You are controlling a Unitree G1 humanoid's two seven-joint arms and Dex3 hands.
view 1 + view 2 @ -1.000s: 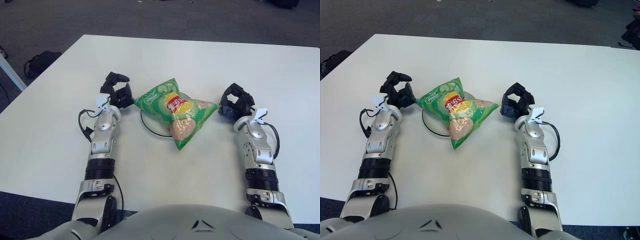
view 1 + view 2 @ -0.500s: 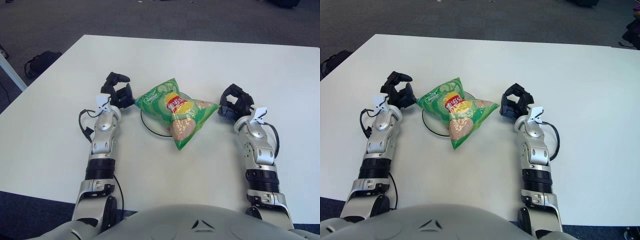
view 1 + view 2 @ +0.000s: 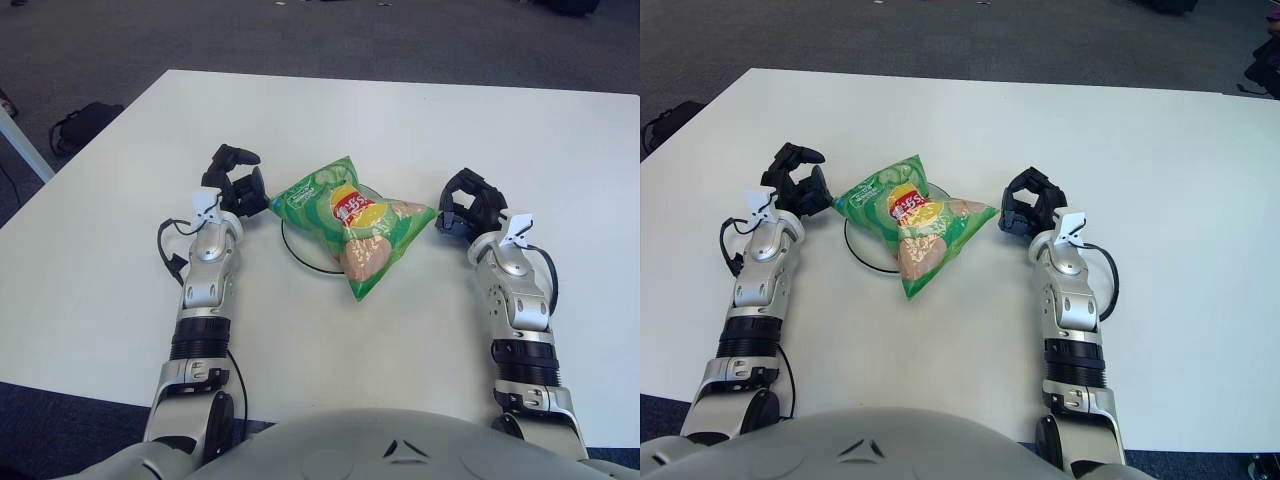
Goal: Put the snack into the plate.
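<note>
Snack bag (image 3: 352, 221): green, lying across the plate (image 3: 296, 251), covering most of it; we see only the plate's rim at the bag's 8 o'clock and 1 o'clock sides. Left hand (image 3: 233, 184): at the bag's 9 o'clock, just beside its corner, fingers (image 3: 238, 155) loosely curled, gripping nothing. Right hand (image 3: 468, 205): at the bag's 3 o'clock, just beside the tip, fingers bent inward, empty. All sit on our white table (image 3: 400, 120).
</note>
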